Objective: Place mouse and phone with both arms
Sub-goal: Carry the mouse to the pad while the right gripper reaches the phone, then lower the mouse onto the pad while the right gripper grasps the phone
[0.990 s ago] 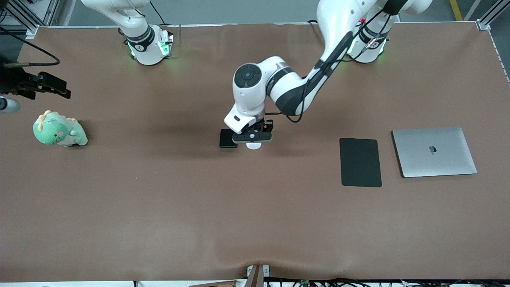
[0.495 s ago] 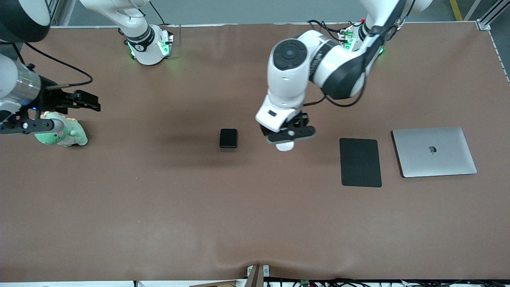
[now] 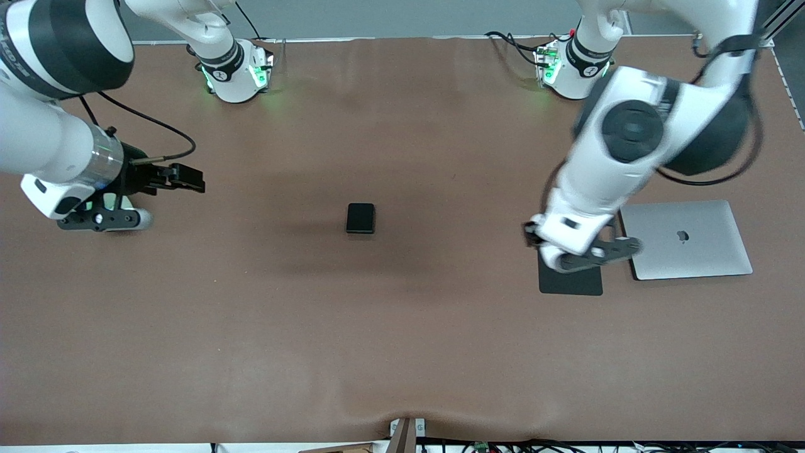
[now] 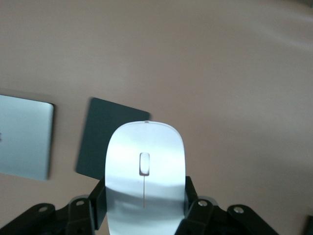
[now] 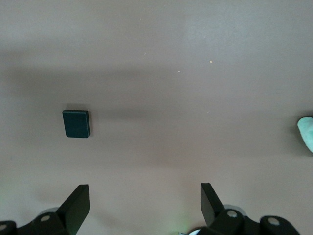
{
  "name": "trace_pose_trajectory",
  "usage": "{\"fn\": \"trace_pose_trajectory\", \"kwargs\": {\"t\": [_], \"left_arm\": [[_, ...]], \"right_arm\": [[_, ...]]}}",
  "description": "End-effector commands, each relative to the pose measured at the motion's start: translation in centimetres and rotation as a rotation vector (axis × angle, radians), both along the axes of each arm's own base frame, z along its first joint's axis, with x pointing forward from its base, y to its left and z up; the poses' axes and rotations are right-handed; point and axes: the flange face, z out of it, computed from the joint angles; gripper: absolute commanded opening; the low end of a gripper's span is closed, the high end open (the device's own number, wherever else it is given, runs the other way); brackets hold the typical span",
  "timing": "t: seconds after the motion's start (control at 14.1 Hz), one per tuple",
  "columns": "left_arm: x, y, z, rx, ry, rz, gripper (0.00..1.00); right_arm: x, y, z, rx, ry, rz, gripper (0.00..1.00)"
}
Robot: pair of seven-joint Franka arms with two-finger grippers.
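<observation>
High front camera and right wrist camera share the phone [image 3: 360,218].

Brown table [image 3: 402,352], slightly wrinkled at edge nearest front camera. Phone [image 3: 360,218] lies flat mid-table. Black mouse pad [image 3: 572,283] and closed silver laptop [image 3: 692,242] side by side toward left arm's end, laptop outermost.

I count two arms, and each one has one gripper: my left gripper [image 4: 145,215] and my right gripper [image 5: 145,203]. There is one mouse [image 4: 145,181], between the fingers of my left gripper. There is one phone [image 3: 360,218], lying on the table between my two grippers. I see one mouse pad [image 3: 575,284] under my left gripper and one laptop [image 3: 692,242] just beside it. One green plush toy [image 5: 307,133] shows near my right gripper.
</observation>
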Motion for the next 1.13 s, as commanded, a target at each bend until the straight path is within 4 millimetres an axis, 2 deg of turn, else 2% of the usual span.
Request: {"fn": "trace_pose_trajectory", "kwargs": {"t": [0.0, 0.14, 0.49, 0.78, 1.06], "left_arm": [[-0.2, 5.7, 1.2, -0.03, 0.021, -0.033, 0.0], [0.1, 8.4, 1.0, -0.046, 0.037, -0.071, 0.0], [-0.5, 10.1, -2.1, -0.04, 0.109, -0.211, 0.0], [-1.1, 10.7, -6.8, -0.042, 0.167, -0.313, 0.0], [-2.2, 10.9, -12.5, -0.049, 0.126, -0.328, 0.0]], "right_arm": [[0.7, 2.8, -1.3, -0.003, -0.004, -0.029, 1.0], [1.1, 4.7, -2.8, -0.011, -0.005, -0.041, 1.0], [1.9, 8.4, -6.4, -0.02, -0.002, -0.016, 1.0], [1.7, 10.7, -9.9, -0.022, -0.012, -0.002, 1.0], [1.4, 12.9, -13.3, -0.034, 0.023, 0.026, 1.0]]}}
